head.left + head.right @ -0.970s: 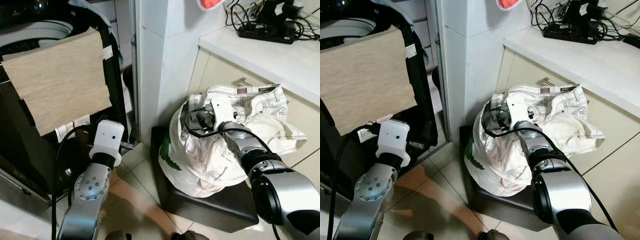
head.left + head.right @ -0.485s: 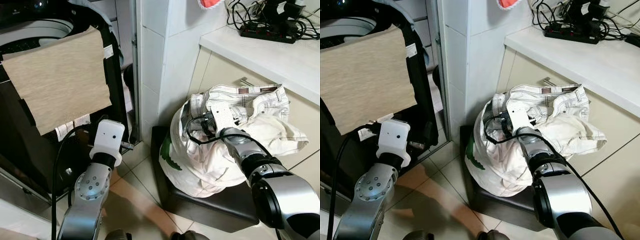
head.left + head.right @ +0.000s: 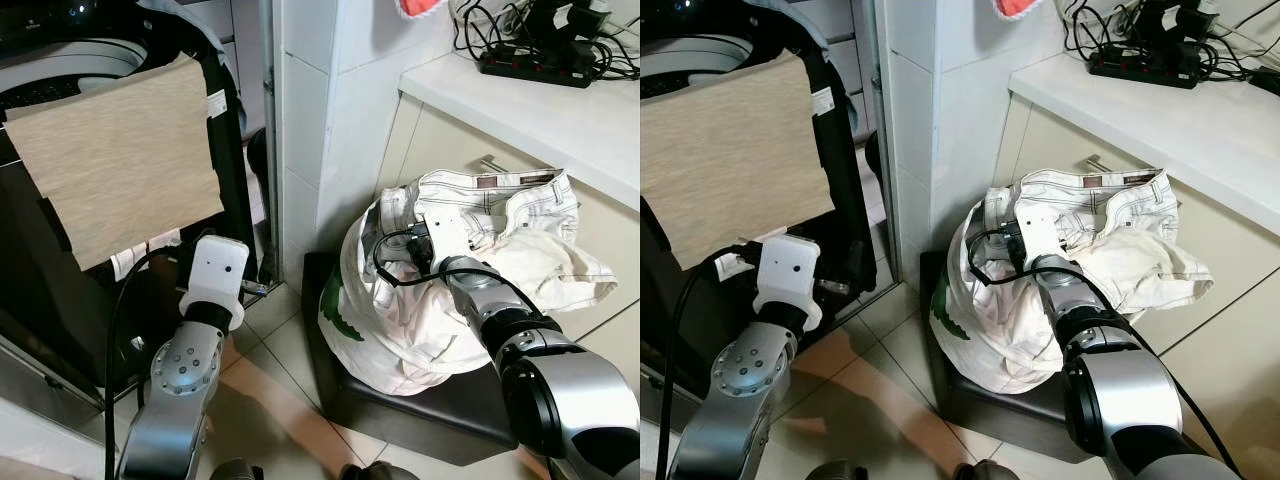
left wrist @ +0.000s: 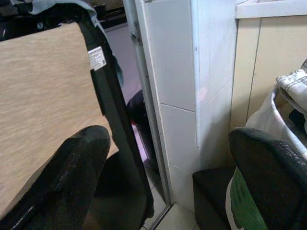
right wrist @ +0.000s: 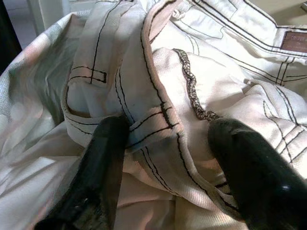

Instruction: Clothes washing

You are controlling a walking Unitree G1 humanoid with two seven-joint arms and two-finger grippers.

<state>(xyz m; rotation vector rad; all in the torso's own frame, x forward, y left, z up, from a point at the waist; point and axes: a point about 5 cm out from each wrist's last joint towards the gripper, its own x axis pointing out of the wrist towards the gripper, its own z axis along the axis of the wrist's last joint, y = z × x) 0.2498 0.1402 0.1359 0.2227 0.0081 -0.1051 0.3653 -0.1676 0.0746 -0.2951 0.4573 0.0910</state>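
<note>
A heap of white jeans with dark stitching (image 3: 510, 205) fills a white bag (image 3: 385, 320) that stands on a low black stool (image 3: 420, 415). My right gripper (image 5: 168, 127) is open and pressed down on the heap. Its fingers (image 5: 103, 158) straddle a stitched waistband fold (image 5: 158, 110) without closing on it. The black washing machine (image 3: 60, 65) stands at the left with a beige sheet (image 3: 110, 160) hanging over its front. My left gripper (image 4: 168, 158) is open and holds nothing, low beside the machine and facing the tiled pillar.
A white tiled pillar (image 3: 330, 120) separates the machine from the beige cabinet (image 3: 430, 140). On the counter (image 3: 560, 115) lies a power strip with tangled cables (image 3: 535, 60). Tiled floor (image 3: 270, 370) lies between my left arm and the stool.
My right gripper has sunk a little lower onto the jeans. The left arm has barely moved.
</note>
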